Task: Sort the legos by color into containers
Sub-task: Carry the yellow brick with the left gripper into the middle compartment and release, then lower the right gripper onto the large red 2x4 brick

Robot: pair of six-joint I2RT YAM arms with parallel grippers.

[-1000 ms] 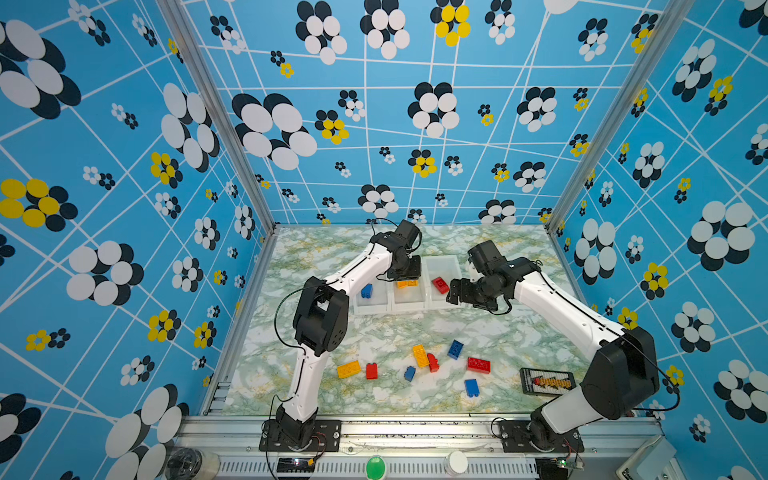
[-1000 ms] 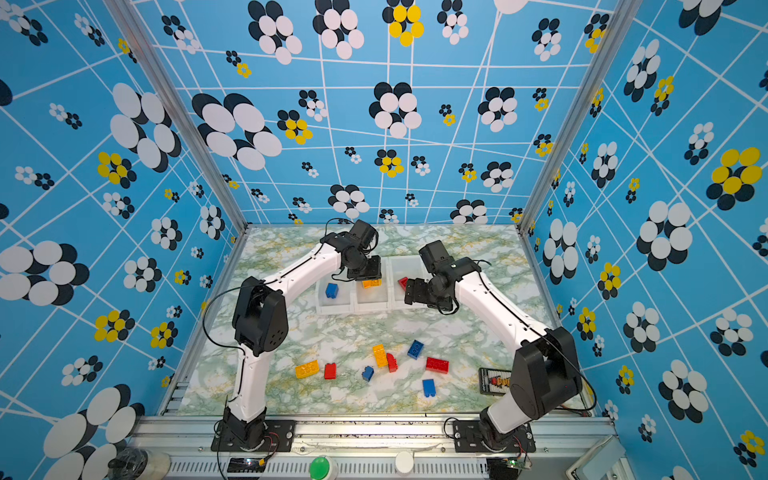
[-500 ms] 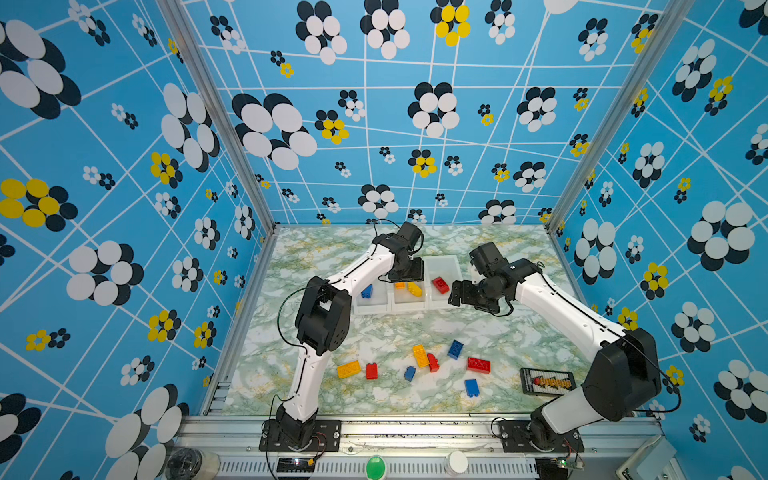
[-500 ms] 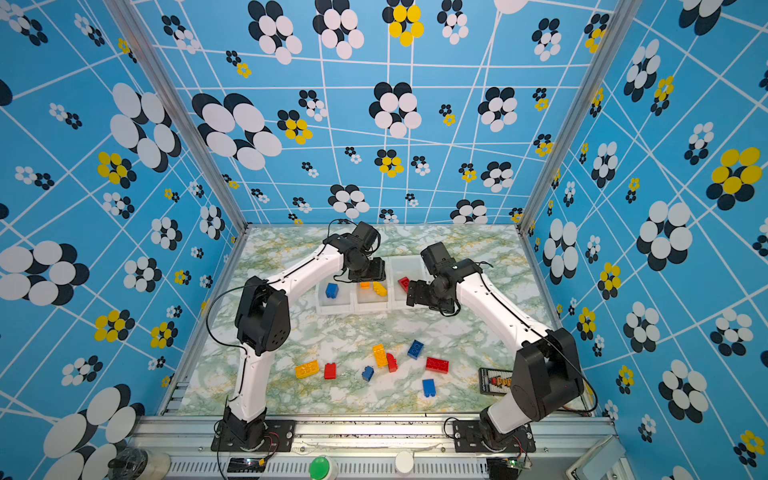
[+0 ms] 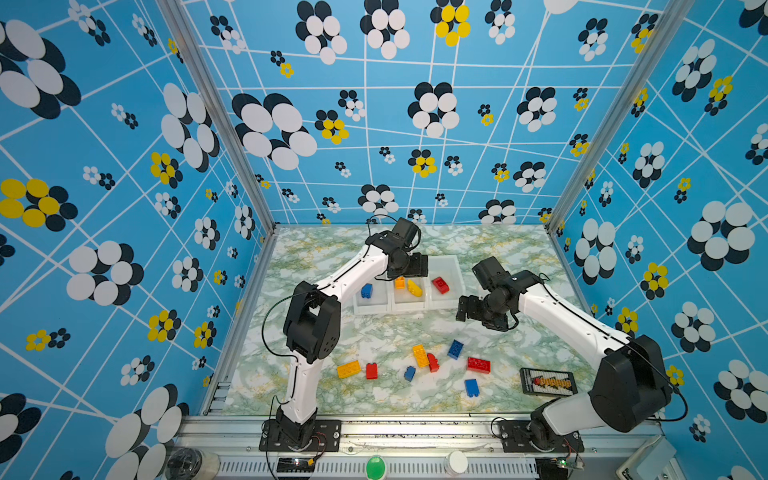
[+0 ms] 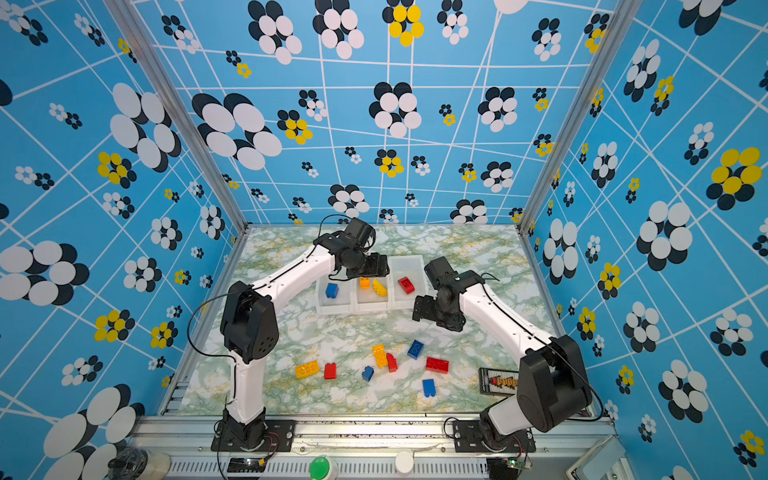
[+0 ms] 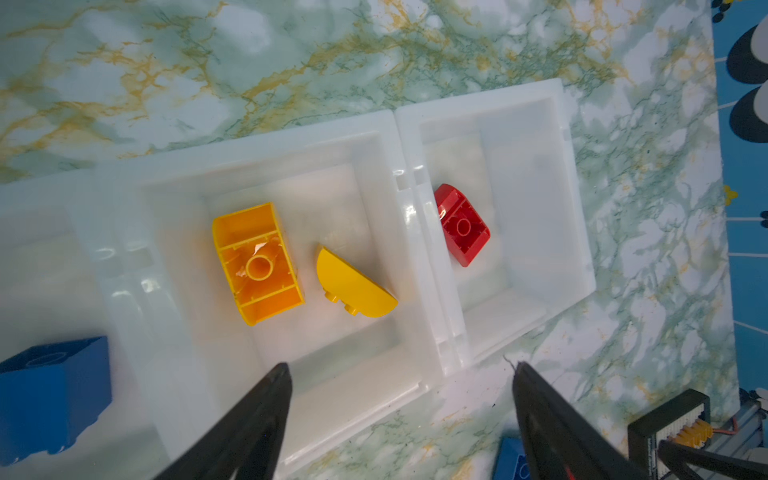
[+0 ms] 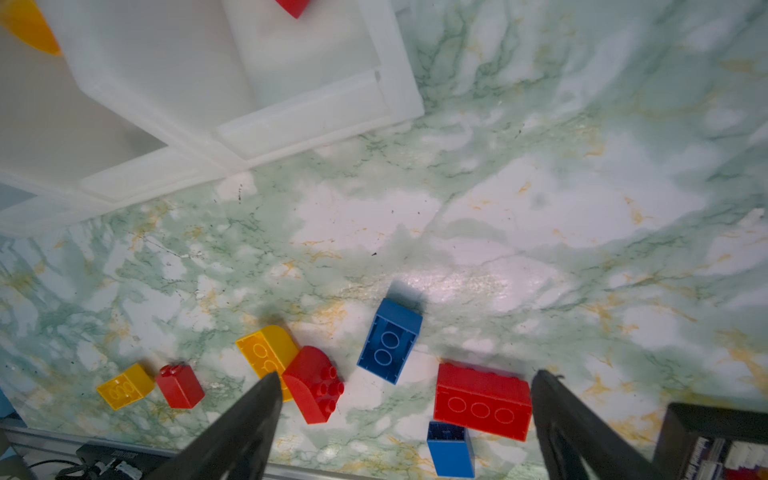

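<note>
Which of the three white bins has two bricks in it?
The middle bin, with two yellow pieces; one end bin holds only a blue brick, the other end bin only a red brick.

Bright, even light fills both top views, bent at the edges by a wide lens, while the right wrist view shows glare on the glossy table (image 8: 469, 278) (short soft shadows beside the legos (image 8: 390, 338)) and soft-focused edges.
</note>
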